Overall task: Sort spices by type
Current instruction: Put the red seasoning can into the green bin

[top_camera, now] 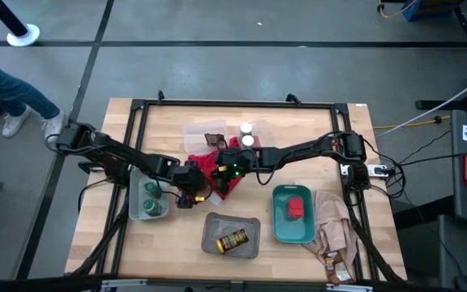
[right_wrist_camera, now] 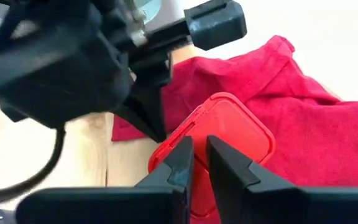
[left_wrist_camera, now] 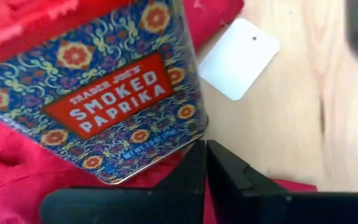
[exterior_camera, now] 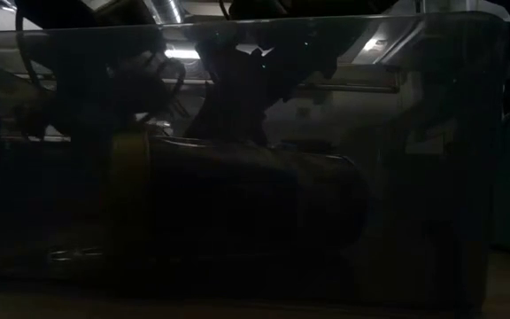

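A red-lidded tin (left_wrist_camera: 104, 93), patterned blue and labelled smoked paprika, lies tilted on the red cloth (top_camera: 217, 172) at mid-table. Its red lid (right_wrist_camera: 229, 124) faces my right gripper (right_wrist_camera: 197, 152), whose fingers stand at the lid with only a narrow gap. My left gripper (left_wrist_camera: 205, 155) is shut, its tips at the tin's side. Two green-lidded jars (top_camera: 150, 199) sit in the left tray. Another red tin (top_camera: 297, 208) lies in the teal tray (top_camera: 278, 231). A yellow-labelled jar (top_camera: 233, 240) lies in the grey tray (top_camera: 213, 223). My left gripper touches the tin with its shut fingertips (right_wrist_camera: 157, 124), at the lower edge of its patterned side (left_wrist_camera: 188, 134). It comes slanting down from the table's left. The tin rests tilted on the cloth. My right gripper has its fingers on the lid's near edge (right_wrist_camera: 194, 121), slanting down from the right. Its own fingers hide whether they pinch the lid's rim.
Two clear trays (top_camera: 197, 130) at the back hold white-capped bottles (top_camera: 246, 135) and a dark packet (top_camera: 215, 139). A beige cloth (top_camera: 331, 227) with a packet (top_camera: 336, 264) lies at the right. The cloth's white tag (left_wrist_camera: 238, 59) lies on bare wood. The low view shows the jar through the grey tray's dark wall (exterior_camera: 432, 177).
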You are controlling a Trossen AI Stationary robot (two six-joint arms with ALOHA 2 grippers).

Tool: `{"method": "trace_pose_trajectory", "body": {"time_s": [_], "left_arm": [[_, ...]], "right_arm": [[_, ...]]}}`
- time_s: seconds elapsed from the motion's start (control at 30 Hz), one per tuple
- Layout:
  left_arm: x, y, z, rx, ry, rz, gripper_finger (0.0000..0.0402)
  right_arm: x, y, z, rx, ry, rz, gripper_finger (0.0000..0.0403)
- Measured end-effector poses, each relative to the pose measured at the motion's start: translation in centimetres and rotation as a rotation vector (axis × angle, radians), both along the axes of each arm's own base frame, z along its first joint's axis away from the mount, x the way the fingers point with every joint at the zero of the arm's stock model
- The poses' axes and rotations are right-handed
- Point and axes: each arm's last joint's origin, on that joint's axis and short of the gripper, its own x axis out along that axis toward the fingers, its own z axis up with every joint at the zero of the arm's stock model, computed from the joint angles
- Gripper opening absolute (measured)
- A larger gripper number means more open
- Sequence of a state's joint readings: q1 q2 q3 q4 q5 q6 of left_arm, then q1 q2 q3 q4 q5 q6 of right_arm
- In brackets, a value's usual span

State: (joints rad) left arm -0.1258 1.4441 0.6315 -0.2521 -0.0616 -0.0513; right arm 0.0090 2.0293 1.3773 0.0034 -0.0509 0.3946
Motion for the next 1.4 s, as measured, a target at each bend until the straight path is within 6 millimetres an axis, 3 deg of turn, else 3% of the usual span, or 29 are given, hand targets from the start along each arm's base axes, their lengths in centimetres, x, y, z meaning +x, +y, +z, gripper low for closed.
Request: {"method": "trace_pose_trajectory", "body": {"time_s": [0.47,1.0,1.4], "left_arm": [[-1.2,-0.9,3.3,-0.025,-0.129,-0.048,0.0005],[-2.1,-0.6,3.2,0.009,-0.060,0.048,0.0005],[-1.5,-0.3,1.5,0.100,-0.009,0.114,0.0005]], "right_arm": [[-0.1,-0.1,-0.4,-0.002,0.019,-0.004,0.0048],[0.0,-0.1,-0.3,-0.003,0.009,-0.005,0.0048],[0.0,-0.1,-0.2,-0.003,0.002,-0.006,0.0048]]}}
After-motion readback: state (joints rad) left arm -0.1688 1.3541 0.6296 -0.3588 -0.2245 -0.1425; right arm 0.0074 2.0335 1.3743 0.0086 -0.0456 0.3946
